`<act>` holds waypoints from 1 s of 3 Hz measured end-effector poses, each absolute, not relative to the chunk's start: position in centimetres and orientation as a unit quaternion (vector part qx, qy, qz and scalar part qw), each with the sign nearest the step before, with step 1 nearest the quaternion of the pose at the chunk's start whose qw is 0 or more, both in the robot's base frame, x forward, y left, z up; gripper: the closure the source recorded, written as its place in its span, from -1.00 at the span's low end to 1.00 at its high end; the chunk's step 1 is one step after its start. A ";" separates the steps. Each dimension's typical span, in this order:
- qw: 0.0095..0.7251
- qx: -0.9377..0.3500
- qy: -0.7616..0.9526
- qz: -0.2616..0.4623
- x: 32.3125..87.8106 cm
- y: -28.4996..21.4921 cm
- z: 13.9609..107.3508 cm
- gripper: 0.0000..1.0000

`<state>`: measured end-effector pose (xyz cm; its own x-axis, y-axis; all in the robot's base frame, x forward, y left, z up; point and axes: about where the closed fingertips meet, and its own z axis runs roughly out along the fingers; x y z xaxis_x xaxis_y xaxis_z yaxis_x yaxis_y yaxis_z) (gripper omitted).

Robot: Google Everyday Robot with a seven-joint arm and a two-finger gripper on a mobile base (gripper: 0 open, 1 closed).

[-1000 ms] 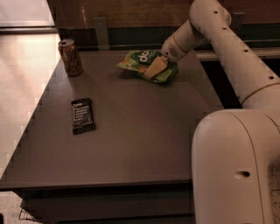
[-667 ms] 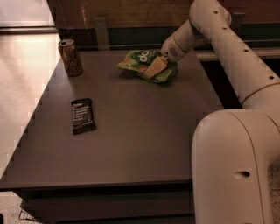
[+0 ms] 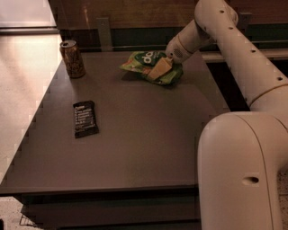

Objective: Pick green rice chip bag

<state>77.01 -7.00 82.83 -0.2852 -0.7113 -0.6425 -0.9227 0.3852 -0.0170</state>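
You look down over a dark grey table from the robot's side. The robot's cream-coloured arm rises past a large rounded body section in the near right corner. From there it reaches across to the far right part of the table.

At the end of the arm, the gripper is down on the green chip bag and touching it. A pale yellowish part of the tool lies across the middle of the bag. You cannot tell from this view whether the gripper is spread, pressed together or pinching the foil.

The green chip bag lies crumpled on the tabletop near the far edge, right of centre. It is bright green, with a darker green patch carrying white letters on its upper left. Orange shows around the spot where the gripper meets it.

A brown patterned drink can stands upright near the far left corner, well apart from the bag. A small black bar wrapper lies flat on the left half of the table, nearer to you than the can, with pale print at its far end. A light floor runs along the left of the table, and a wooden panel stands behind it.
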 end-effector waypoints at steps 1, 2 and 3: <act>0.295 -0.533 0.781 0.136 75.0 -7.6 87.8 1.00; 0.310 -0.539 0.779 0.084 72.0 -8.3 94.2 1.00; 0.318 -0.543 0.774 0.069 70.5 -8.4 96.7 1.00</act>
